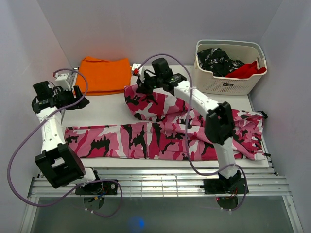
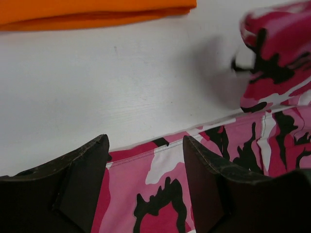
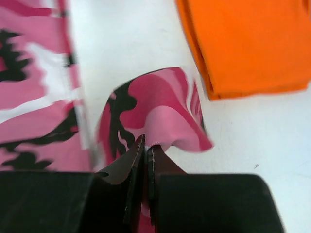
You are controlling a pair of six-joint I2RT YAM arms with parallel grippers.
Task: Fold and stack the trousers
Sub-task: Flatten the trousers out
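The pink camouflage trousers lie across the table, one leg stretched left along the front and the other bent back toward the orange cloth. My right gripper sits at the end of that bent-back leg. In the right wrist view it is shut on a lifted corner of the trousers. My left gripper hovers over the bare table behind the left end of the front leg. In the left wrist view it is open, with the trousers' hem lying flat beyond its fingers and nothing gripped.
A folded orange cloth lies at the back left, close to the right gripper. A white basket at the back right holds a black-and-white speckled garment and a red cloth. Walls stand on both sides.
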